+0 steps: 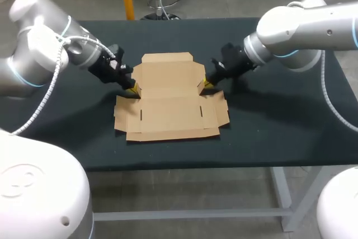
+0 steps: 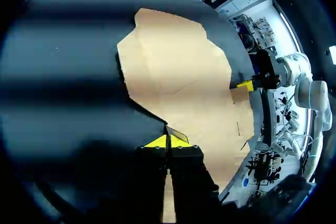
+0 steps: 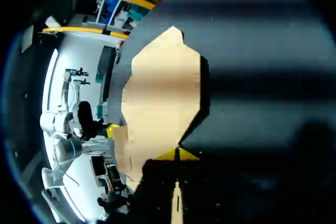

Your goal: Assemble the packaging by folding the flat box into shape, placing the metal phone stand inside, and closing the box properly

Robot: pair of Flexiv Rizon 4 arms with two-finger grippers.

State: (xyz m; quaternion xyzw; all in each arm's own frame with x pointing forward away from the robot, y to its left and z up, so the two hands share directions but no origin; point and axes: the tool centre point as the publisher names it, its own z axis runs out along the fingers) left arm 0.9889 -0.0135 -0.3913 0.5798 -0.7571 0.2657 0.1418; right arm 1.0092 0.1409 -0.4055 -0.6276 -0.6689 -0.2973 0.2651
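Observation:
The flat brown cardboard box [image 1: 168,102] lies unfolded in the middle of the black table, flaps spread out. My left gripper [image 1: 133,90] is shut, its yellow tips at the notch on the box's left edge. My right gripper [image 1: 208,84] is shut too, its tips at the matching notch on the right edge. In the left wrist view the closed tips [image 2: 168,141] meet a corner of the cardboard [image 2: 184,82], with the right gripper [image 2: 244,84] across the sheet. The right wrist view mirrors this: closed tips [image 3: 177,154] at the cardboard [image 3: 163,93]. No phone stand is in view.
The black table top [image 1: 279,127] extends bare to both sides of the box and in front of it. Its front edge runs just below the box's near flaps.

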